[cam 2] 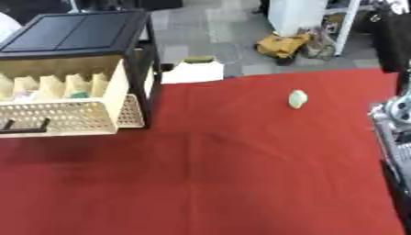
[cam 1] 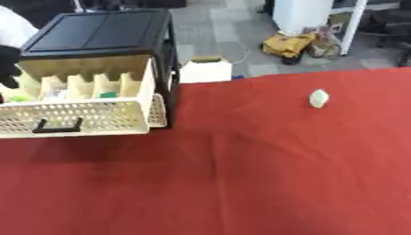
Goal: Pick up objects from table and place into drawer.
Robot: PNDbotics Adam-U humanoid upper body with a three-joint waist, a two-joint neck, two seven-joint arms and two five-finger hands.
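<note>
Right eye view is showing only a stretch of the robot's right arm (cam 2: 393, 133), silver and black, running down the right edge; the hand itself is lying outside both views, so whether its fingers are open or curled cannot be told. At the left edge of the left eye view a dark shape is showing beside the drawer, too unclear to call a hand. Out from the right arm, toward the left and a little farther up the red cloth (cam 1: 241, 174), a small pale green object (cam 1: 319, 98) is lying alone. Well to its left the cream drawer (cam 1: 80, 117) is standing pulled open from the black cabinet (cam 1: 100, 30), already holding a few things. By position, the right arm is looking the nearer one
</note>
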